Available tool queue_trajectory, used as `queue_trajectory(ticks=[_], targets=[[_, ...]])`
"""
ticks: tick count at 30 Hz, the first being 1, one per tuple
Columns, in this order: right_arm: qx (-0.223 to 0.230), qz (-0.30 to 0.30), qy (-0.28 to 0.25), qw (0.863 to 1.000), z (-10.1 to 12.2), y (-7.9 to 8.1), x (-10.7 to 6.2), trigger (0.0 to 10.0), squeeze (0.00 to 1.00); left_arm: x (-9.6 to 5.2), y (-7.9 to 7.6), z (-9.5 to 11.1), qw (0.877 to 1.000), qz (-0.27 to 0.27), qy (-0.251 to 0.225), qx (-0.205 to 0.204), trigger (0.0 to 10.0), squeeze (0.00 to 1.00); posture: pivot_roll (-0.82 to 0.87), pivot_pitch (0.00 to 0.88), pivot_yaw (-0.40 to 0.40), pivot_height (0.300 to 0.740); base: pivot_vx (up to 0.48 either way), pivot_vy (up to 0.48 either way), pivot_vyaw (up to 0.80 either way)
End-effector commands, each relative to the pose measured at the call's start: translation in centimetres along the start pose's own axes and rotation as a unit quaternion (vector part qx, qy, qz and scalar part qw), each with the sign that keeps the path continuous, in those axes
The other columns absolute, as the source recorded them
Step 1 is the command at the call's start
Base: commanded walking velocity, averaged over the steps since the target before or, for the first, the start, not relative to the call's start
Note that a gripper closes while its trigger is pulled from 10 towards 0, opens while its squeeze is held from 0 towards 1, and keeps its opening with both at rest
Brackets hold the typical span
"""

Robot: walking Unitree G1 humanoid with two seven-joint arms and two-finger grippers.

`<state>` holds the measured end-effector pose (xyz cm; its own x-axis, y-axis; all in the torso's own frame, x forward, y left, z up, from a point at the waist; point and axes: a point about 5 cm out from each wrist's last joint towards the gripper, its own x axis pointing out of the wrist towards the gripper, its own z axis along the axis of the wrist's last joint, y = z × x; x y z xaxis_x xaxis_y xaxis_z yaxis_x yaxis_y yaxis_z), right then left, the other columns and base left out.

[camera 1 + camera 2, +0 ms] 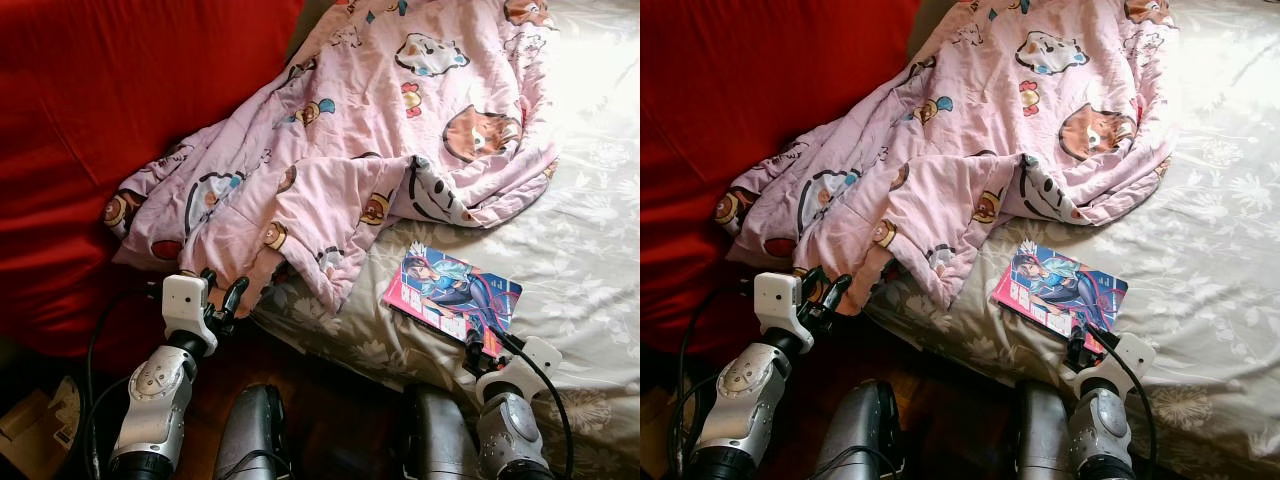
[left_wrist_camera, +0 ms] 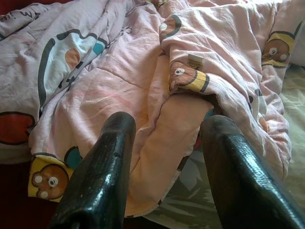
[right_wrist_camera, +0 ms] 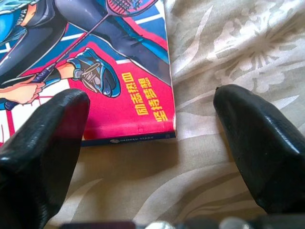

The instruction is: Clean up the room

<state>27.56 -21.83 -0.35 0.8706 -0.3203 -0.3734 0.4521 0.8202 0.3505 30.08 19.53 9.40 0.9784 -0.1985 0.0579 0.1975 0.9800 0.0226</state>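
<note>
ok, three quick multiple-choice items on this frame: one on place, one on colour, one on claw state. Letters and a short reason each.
1. Where does the book lie?
A. on the bed sheet, beside the blanket
B. on the floor
C. under the blanket

2. What is the main colour of the blanket?
A. green
B. pink
C. grey

3. How is the right claw set?
A. shut on the book
B. shut on the blanket
C. open, holding nothing

Answers:
1 A: the whole cover shows on the sheet, clear of the blanket's edge.
2 B: pink cloth with cartoon prints.
3 C: the right wrist view shows its fingers spread, with the book's corner ahead between them.
</note>
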Motion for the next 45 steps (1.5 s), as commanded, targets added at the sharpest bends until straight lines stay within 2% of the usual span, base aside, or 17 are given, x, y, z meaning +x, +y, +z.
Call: queue_trajectory(ticks=[1, 7, 8, 9, 13, 16, 21, 27, 28, 30, 31, 36, 45], targets=[[0.004, -0.008, 0.011, 1.0, -0.8, -0.3, -0.3, 10.0, 1.0, -0.5, 0.4, -0.4, 1.0, 0.001, 0.013, 0.003, 10.0, 0.0, 0.04, 0.267, 0.09, 0.596, 0.0, 0.0, 0.0], [0.011, -0.009, 0.008, 1.0, -0.7, -0.3, -0.3, 10.0, 1.0, -0.6, 0.5, -0.4, 1.0, 0.001, 0.014, 0.005, 10.0, 0.0, 0.04, 0.266, 0.096, 0.596, 0.0, 0.0, 0.0], [0.024, 0.021, -0.033, 0.999, 0.7, 0.8, 0.1, 10.0, 0.0, -0.9, 0.8, -0.4, 1.0, -0.001, 0.018, 0.012, 10.0, 0.0, 0.07, 0.3, 0.117, 0.596, 0.0, 0.0, 0.0], [0.028, 0.061, -0.088, 0.994, 2.6, 2.1, 0.5, 10.0, 0.0, -1.3, 1.0, -0.4, 1.0, -0.003, 0.023, 0.022, 10.0, 0.0, 0.07, 0.3, 0.116, 0.596, 0.0, 0.0, 0.0], [0.018, 0.077, -0.138, 0.987, 3.9, 3.0, 0.4, 10.0, 0.0, -1.3, 1.1, -0.5, 0.999, -0.001, 0.023, 0.022, 10.0, 0.0, 0.06, 0.295, 0.111, 0.596, 0.0, 0.0, 0.0], [0.016, 0.088, -0.153, 0.984, 4.2, 3.2, 0.2, 10.0, 0.0, -1.3, 1.1, -0.5, 0.999, 0.0, 0.024, 0.021, 10.0, 0.0, 0.06, 0.295, 0.109, 0.596, 0.0, 0.0, 0.0], [0.016, 0.094, -0.147, 0.985, 3.6, 3.2, 0.0, 10.0, 0.0, -1.4, 1.0, -0.6, 0.999, 0.001, 0.026, 0.021, 10.0, 0.0, 0.06, 0.296, 0.108, 0.596, 0.0, 0.0, 0.0], [0.082, 0.07, -0.132, 0.985, 2.8, 2.3, -0.2, 10.0, 0.0, -1.6, 1.2, -0.8, 0.999, 0.003, 0.03, 0.024, 10.0, 0.0, 0.06, 0.299, 0.108, 0.596, 0.0, 0.0, 0.0], [0.082, 0.07, -0.132, 0.985, 2.8, 2.3, -0.2, 10.0, 0.0, -1.6, 1.2, -0.8, 0.999, 0.003, 0.03, 0.024, 10.0, 0.0, 0.06, 0.299, 0.108, 0.596, 0.0, 0.0, 0.0], [0.092, 0.065, -0.123, 0.986, 2.5, 2.0, -0.2, 10.0, 0.0, -1.7, 1.3, -0.8, 0.999, 0.003, 0.031, 0.027, 10.0, 0.0, 0.07, 0.3, 0.108, 0.596, 0.0, 0.0, 0.0], [0.113, 0.065, -0.104, 0.986, 1.9, 1.8, -0.2, 10.0, 0.0, -1.7, 1.3, -0.9, 0.999, 0.003, 0.032, 0.028, 10.0, 0.0, 0.07, 0.301, 0.109, 0.596, 0.0, 0.0, 0.0], [0.103, 0.066, -0.075, 0.99, 0.7, 1.4, -0.4, 10.0, 0.0, -1.7, 1.4, -0.9, 0.999, 0.002, 0.034, 0.033, 10.0, 0.0, 0.07, 0.303, 0.111, 0.596, 0.0, 0.0, 0.0], [0.107, 0.065, -0.057, 0.99, 0.0, 1.1, -0.5, 10.0, 0.0, -1.9, 1.4, -0.9, 0.999, -0.001, 0.037, 0.039, 10.0, 0.0, 0.07, 0.307, 0.116, 0.596, 0.0, 0.0, 0.0]])
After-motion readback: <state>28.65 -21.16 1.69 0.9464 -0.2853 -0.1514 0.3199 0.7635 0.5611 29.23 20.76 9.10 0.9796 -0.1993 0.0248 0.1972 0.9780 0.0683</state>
